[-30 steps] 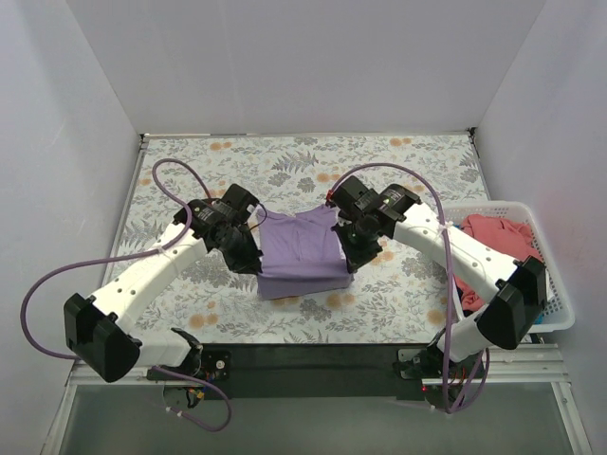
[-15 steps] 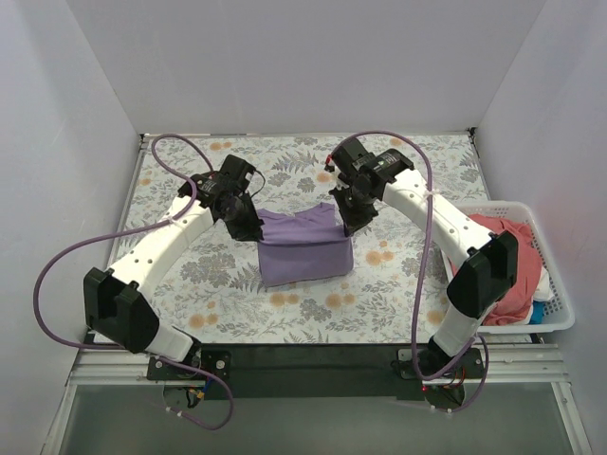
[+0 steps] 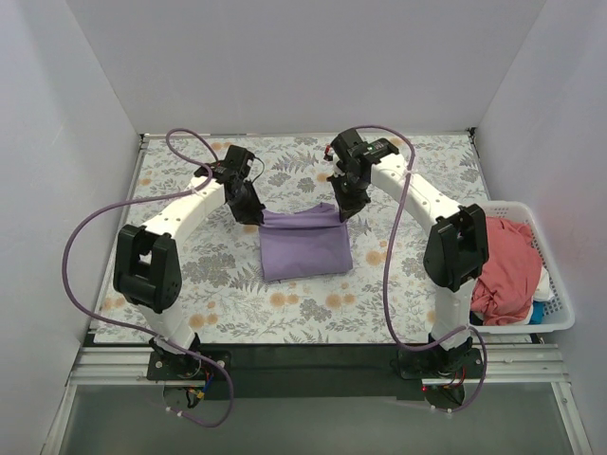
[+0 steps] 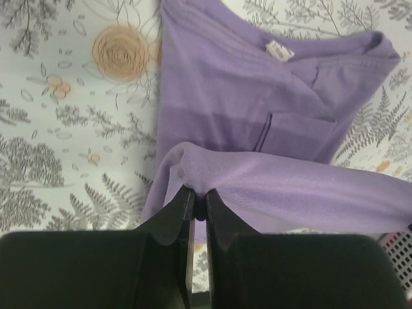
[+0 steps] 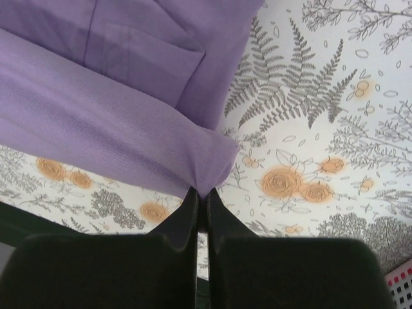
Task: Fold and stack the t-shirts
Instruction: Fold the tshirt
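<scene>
Lavender t-shirt (image 3: 303,251) carried forward, corners pinched — both jaws closed

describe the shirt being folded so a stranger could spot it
On the floral table, look at the middle, between the two arms. The lavender t-shirt lies there folded into a rectangle, its lifted corners pinched by the left fingers and right fingers. It is the only purple cloth; the coral-pink shirt sits in the white basket.
</scene>
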You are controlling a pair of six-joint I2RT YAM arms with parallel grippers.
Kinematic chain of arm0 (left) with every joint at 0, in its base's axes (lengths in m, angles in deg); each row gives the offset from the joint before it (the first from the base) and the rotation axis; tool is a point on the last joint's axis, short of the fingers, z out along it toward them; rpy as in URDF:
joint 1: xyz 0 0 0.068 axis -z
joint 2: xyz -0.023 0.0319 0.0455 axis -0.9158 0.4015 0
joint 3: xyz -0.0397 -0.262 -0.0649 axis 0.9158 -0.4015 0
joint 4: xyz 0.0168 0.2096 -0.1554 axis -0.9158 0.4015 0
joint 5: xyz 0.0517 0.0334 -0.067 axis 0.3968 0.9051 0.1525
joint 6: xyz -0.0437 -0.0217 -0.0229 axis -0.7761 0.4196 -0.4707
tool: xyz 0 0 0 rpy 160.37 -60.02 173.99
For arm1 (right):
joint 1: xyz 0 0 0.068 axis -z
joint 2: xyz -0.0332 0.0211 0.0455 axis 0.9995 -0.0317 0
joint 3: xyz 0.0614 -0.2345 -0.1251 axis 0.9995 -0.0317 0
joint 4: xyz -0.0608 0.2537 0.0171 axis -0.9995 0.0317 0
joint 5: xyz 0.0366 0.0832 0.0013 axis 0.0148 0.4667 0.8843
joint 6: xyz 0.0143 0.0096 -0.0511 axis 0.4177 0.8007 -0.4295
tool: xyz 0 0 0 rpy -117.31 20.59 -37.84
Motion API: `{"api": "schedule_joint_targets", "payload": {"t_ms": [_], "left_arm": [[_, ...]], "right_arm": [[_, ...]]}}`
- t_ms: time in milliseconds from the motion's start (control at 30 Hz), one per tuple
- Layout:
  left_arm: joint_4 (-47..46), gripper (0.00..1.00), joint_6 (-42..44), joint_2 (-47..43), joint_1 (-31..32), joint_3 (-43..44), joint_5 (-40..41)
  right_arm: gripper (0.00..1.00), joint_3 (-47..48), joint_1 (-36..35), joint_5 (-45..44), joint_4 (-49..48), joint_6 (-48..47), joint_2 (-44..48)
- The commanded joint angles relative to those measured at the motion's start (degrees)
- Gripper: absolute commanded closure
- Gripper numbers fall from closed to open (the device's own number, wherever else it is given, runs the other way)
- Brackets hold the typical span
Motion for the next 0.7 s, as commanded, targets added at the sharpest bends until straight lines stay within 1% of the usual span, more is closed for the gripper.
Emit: {"api": "schedule_joint_targets", "payload": {"t_ms": [0, 67, 133, 200, 300, 500, 667], "left_arm": [[-4.1, 1.0, 2.7, 1.9, -2.5, 2.1, 4.9], [-7.3, 1.0, 2.8, 3.0, -2.6, 1.8, 4.8], [-9.4, 1.0, 3.1, 4.5, -2.7, 1.2, 4.6], [-12.4, 1.0, 3.0, 6.1, -2.8, 0.5, 5.2], [-14.9, 1.0, 1.9, 7.0, -3.0, -1.2, 5.7], [-18.7, 1.0, 0.1, 3.3, -3.2, -7.5, 7.8], [-21.6, 1.0, -1.0, 1.4, -3.6, -10.4, 8.0]], "right_arm": [[0.99, 2.3, 2.9, -3.2, -0.8, -2.4, -2.3], [0.99, 1.9, 3.9, -1.4, -2.7, -2.4, -3.9], [0.99, 0.3, 4.7, 0.1, -6.8, -1.9, -5.1], [0.99, -0.7, 5.5, 0.5, -10.3, -1.6, -6.3], [0.99, -1.5, 6.0, 0.2, -12.3, -1.4, -8.0], [0.99, -5.8, 6.0, 0.7, -18.5, -1.6, -6.4], [0.99, -9.2, 6.0, 1.5, -23.1, -1.6, -4.6]]}}
